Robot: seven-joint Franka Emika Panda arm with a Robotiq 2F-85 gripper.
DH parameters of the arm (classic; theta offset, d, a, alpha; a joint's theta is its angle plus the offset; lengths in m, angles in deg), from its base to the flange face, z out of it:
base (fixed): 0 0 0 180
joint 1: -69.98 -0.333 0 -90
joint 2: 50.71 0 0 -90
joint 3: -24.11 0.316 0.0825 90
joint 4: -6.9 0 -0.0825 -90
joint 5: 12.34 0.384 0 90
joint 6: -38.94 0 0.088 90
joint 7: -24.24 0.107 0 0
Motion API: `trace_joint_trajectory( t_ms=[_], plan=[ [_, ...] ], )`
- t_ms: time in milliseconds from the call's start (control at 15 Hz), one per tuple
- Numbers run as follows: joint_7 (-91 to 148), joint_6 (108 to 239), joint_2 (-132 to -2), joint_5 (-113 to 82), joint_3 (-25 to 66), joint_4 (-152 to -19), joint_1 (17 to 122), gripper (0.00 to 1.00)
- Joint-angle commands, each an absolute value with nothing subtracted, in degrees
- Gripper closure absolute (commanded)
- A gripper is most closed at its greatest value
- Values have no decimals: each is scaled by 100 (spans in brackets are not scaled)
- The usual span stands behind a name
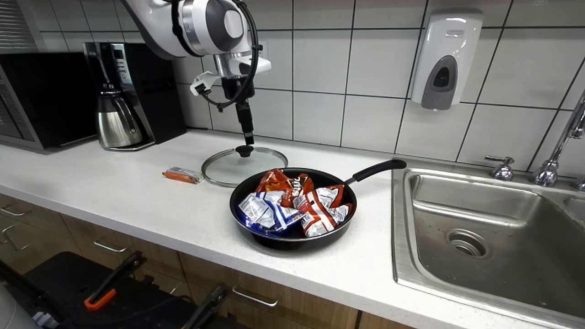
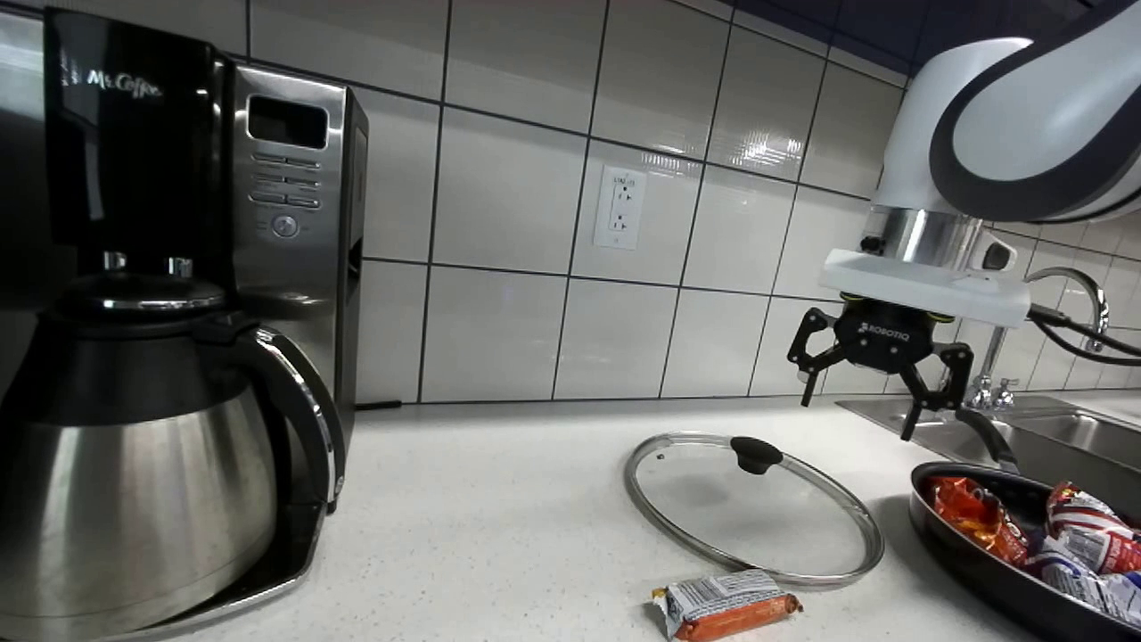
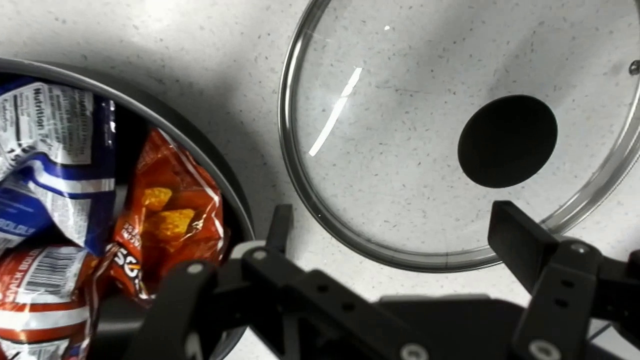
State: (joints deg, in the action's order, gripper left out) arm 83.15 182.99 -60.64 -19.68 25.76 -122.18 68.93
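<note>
My gripper (image 3: 392,215) is wide open and empty. It also shows in both exterior views (image 1: 249,138) (image 2: 857,419), above the counter near the lid and the pan. The glass lid (image 3: 380,150) lies flat with its black knob (image 3: 507,141) up; it also shows in both exterior views (image 1: 224,167) (image 2: 758,526). The fingers look apart from it. The black pan (image 1: 292,244) stands beside the lid, also seen in both other views (image 2: 945,562) (image 3: 200,150). It holds a blue bag (image 1: 269,214), a red-and-white bag (image 1: 320,214) and an orange-red bag (image 1: 285,185), partly overlapping.
A small orange-and-silver packet (image 1: 182,175) lies by the lid, also in an exterior view (image 2: 726,606). A coffee maker (image 2: 294,214) with a steel carafe (image 2: 151,508) and a microwave (image 1: 50,96) stand along the wall. A sink (image 1: 493,256) and a soap dispenser (image 1: 448,59) are past the pan handle (image 1: 379,170).
</note>
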Motion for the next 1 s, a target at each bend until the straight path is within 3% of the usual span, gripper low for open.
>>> trace_joint_trajectory(
  t_ms=[0, 933],
  plan=[
    [7517, 18335, -6487, -1581, 2572, -11751, 6790, 0],
    [5415, 17867, -7694, -593, 2580, -10478, 6565, 0]
  ],
)
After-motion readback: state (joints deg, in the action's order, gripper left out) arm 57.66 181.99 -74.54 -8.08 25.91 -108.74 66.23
